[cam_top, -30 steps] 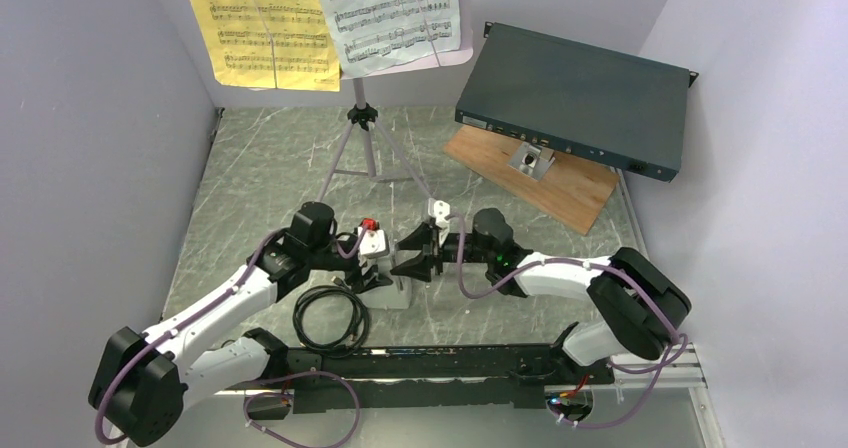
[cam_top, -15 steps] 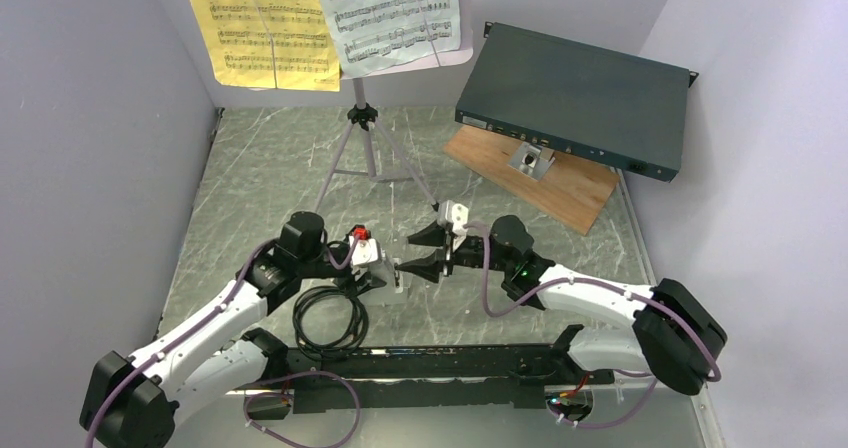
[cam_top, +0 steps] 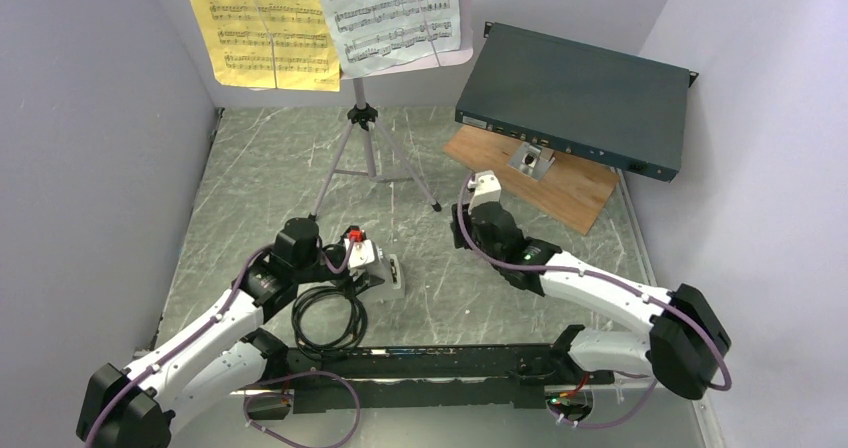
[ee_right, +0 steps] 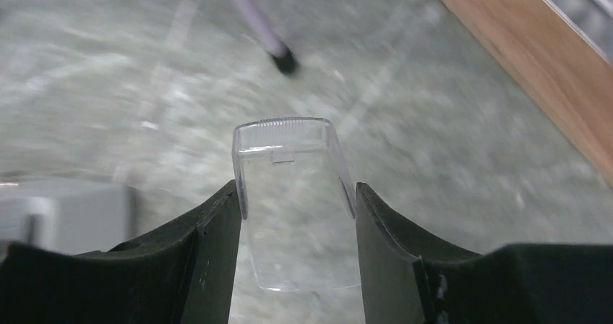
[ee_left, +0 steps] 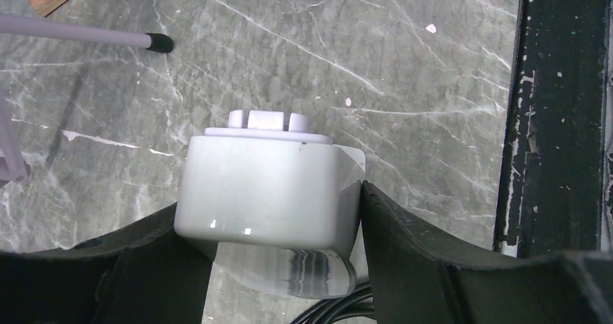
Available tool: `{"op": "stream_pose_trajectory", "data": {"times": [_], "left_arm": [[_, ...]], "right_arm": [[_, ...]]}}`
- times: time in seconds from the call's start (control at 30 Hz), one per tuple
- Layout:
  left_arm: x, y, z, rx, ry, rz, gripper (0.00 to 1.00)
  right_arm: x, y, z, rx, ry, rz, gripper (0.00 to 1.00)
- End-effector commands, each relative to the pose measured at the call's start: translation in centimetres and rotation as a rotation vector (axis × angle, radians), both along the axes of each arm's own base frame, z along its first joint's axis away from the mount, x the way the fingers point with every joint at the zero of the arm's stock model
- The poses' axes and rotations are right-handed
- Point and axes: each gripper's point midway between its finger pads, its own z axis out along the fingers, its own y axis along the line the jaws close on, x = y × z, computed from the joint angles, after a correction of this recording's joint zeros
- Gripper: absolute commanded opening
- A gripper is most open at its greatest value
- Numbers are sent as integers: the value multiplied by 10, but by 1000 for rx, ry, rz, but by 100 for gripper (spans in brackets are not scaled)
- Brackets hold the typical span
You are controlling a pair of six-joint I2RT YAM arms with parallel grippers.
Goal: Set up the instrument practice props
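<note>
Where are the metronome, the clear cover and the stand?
metronome [ee_left: 267, 186], left wrist view, front of its white body.
cover [ee_right: 293, 201], right wrist view, middle of the clear panel.
stand [cam_top: 362, 114], top view, black tripod hub.

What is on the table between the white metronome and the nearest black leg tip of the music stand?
Nothing: the left wrist view shows only bare tabletop between the metronome and the stand's leg tip.

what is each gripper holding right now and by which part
The left gripper grips the white metronome by its two opposite side walls. The right gripper holds a clear plastic cover by its two long side edges.
</note>
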Motion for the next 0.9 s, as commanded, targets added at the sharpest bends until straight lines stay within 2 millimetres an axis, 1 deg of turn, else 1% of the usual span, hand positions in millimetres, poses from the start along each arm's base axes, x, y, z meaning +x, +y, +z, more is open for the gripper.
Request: {"op": "stream_pose_trajectory", "data": {"times": [0.0,0.03,0.07,0.1,0.17,0.2,0.27,0.33,0.37,0.43,0.47,0.5,0.53,0.57,0.6,0.63,0.67,0.7,0.73,0.8,0.83,0.87], "left_arm": [[17,-3,25,-51,-131,28,0],[18,-2,27,-55,-139,32,0],[18,-3,27,-57,-142,32,0],[18,-3,25,-56,-140,30,0],[17,-4,23,-53,-129,20,0],[17,-6,23,-53,-123,10,0],[15,-9,22,-52,-106,-11,0],[12,-10,21,-53,-98,-29,0],[12,-10,21,-53,-97,-31,0],[11,-10,22,-57,-101,-34,0],[10,-10,22,-59,-102,-35,0],[10,-11,22,-61,-102,-38,0],[9,-11,23,-61,-102,-42,0],[9,-11,23,-62,-100,-47,0],[8,-12,22,-61,-95,-50,0],[7,-12,22,-59,-94,-54,0],[7,-12,21,-58,-92,-56,0],[7,-12,22,-57,-91,-58,0],[7,-12,21,-56,-91,-57,0],[7,-11,22,-58,-96,-57,0],[7,-11,22,-58,-96,-55,0],[7,-11,23,-58,-98,-55,0]], "right_arm": [[-20,-83,-55,-256,213,-385,0],[-24,-91,-60,-290,236,-420,0],[-26,-100,-59,-319,248,-470,2],[-27,-106,-56,-337,247,-504,7],[-24,-113,-48,-345,217,-540,26],[-22,-111,-46,-336,208,-531,38],[-16,-101,-44,-305,204,-478,61],[-13,-83,-43,-288,199,-361,78],[-13,-69,-42,-272,197,-269,81],[-17,-31,-33,-229,157,-6,83],[-21,-9,-24,-183,112,128,83],[-31,13,-15,-129,46,294,83],[-43,36,-1,-67,-62,465,84],[-61,56,11,-11,-172,645,84],[-79,70,24,36,-272,787,83],[-96,81,36,76,-367,909,83],[-105,87,43,95,-444,990,83],[-114,94,46,96,-496,1073,83],[-117,100,43,81,-509,1130,82],[-112,112,33,36,-489,1206,75],[-111,118,33,21,-492,1246,74],[-109,124,24,7,-469,1282,70]]}}
